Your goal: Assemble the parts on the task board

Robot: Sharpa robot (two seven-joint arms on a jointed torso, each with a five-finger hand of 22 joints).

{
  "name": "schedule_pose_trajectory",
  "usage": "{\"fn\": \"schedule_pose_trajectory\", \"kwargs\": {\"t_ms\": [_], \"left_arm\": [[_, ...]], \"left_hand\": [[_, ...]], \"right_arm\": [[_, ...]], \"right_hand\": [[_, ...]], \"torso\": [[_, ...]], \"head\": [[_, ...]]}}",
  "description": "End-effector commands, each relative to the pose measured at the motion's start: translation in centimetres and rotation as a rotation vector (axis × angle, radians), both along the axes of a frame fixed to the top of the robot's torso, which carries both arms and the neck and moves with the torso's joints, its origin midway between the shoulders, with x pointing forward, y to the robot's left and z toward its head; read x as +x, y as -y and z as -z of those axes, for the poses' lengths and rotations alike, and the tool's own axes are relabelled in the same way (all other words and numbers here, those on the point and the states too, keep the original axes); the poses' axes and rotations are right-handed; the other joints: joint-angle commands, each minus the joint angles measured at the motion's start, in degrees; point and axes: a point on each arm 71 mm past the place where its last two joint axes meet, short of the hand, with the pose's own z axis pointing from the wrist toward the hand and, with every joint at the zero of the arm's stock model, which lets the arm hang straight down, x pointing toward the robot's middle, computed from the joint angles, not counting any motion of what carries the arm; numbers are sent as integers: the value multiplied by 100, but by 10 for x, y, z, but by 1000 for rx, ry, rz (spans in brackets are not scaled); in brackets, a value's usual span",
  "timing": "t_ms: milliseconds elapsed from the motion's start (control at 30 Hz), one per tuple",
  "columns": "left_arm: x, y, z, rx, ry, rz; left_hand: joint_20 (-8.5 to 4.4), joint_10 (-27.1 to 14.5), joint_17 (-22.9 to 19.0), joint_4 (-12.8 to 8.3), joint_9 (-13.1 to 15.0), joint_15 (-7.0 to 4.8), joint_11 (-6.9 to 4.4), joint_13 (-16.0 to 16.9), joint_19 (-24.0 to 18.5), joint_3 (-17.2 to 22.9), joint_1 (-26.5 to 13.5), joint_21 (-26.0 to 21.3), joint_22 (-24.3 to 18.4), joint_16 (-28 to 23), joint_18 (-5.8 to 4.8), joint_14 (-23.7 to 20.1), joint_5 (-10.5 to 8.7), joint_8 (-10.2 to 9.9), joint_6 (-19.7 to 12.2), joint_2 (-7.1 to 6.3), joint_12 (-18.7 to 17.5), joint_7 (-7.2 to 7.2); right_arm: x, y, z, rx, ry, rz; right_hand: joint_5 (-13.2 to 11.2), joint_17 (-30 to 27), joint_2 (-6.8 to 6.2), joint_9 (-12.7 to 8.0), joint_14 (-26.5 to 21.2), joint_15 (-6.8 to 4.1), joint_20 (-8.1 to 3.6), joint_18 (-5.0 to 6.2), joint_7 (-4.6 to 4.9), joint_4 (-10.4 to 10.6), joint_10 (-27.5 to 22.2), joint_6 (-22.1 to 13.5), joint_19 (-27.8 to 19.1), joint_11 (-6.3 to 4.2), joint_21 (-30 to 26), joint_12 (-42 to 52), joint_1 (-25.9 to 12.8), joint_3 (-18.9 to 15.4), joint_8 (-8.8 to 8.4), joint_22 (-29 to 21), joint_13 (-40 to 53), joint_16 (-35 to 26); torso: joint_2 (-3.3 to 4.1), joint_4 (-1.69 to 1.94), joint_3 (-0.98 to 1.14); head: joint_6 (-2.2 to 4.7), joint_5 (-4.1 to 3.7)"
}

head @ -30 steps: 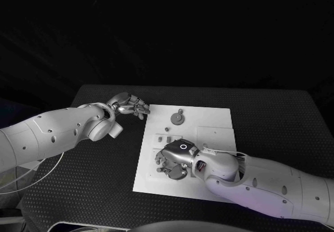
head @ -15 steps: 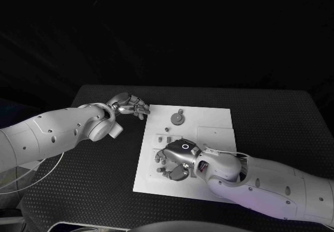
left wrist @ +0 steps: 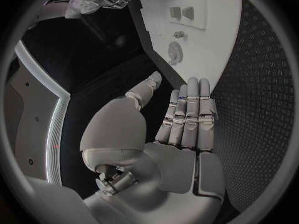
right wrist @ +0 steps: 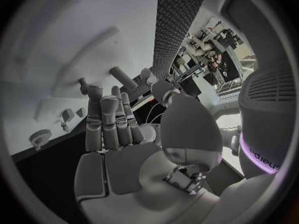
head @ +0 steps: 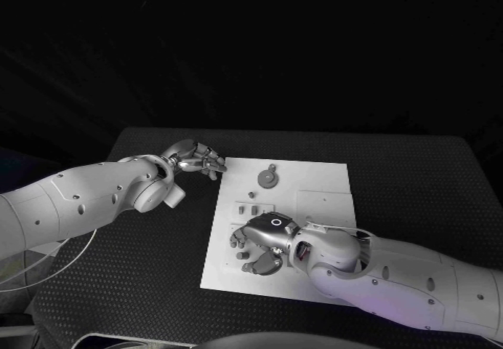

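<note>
White task board (head: 315, 182) mid-frame; right hand (head: 264, 236) over lower-left parts, grip unclear, slip could scatter pegs; left hand (head: 197, 158) upper left, fingers apart, empty.

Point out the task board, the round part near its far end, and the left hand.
task board (head: 320, 182), head view, on bare white surface near its far right corner.
round part (head: 268, 178), head view, on its disc face.
left hand (head: 197, 158), head view, on the hand's back.

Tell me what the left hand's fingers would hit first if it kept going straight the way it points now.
Probably the task board. The left hand sits open just off the board's far-left corner, its fingers aimed over that edge toward the round grey part. Height above the board is unclear, so it might pass over the edge.
</note>
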Motion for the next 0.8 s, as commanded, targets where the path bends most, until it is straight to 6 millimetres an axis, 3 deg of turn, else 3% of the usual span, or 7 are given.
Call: {"fn": "schedule_pose_trajectory", "kwargs": {"t_ms": [33, 133, 467, 800], "left_arm": [[0, 3, -1, -9, -2, 16], [0, 3, -1, -9, -2, 16], [-1, 3, 0, -9, -6, 18], [-1, 3, 0, -8, -8, 18]], "left_hand": [[-3, -11, 9, 29, -7, 6, 6, -9, -47, -16, -39, 26, -10, -20, -10, 15, -19, -24, -11, 23, 23, 21], [-2, -11, 11, 30, -7, 6, 6, -9, -46, -17, -40, 27, -10, -20, -10, 16, -19, -24, -11, 23, 23, 21], [-2, -11, 17, 34, -8, 5, 6, -11, -44, -20, -46, 27, -10, -23, -10, 20, -19, -24, -11, 24, 23, 21], [-3, -13, 28, 47, -9, 5, 7, -14, -41, -29, -66, 28, -12, -30, -10, 25, -20, -25, -15, 22, 23, 23]], "right_arm": [[-1, -2, 0, 14, -14, -15], [-1, -4, -1, 33, -5, -15], [-1, -10, -2, 40, 5, -26], [0, -11, 1, 21, 4, -30]], "right_hand": [[-26, 2, 101, 13, 1, -28, -23, 303, 81, -32, 29, 50, -3, -28, 19, 42, 76, -23, 46, 125, 6, 41], [-27, -6, 351, 52, 61, -68, -51, 303, 139, -78, 185, 202, 41, -73, 66, 113, 206, -26, 142, 128, 43, 86], [-20, -69, 713, 127, 172, -186, -96, 303, -1, -92, 490, 512, 80, -193, 138, 202, 510, -45, 316, 118, 104, 114], [-20, -101, 702, 152, 211, -229, -90, 303, -51, -83, 618, 644, 106, -238, 154, 224, 545, 98, 365, 112, 125, 109]], "torso": [[1, -1, 1], [2, 0, 0], [0, 0, 1], [2, 1, 0]], "head": [[4, 0], [4, -4], [10, -9], [12, -13]]}}
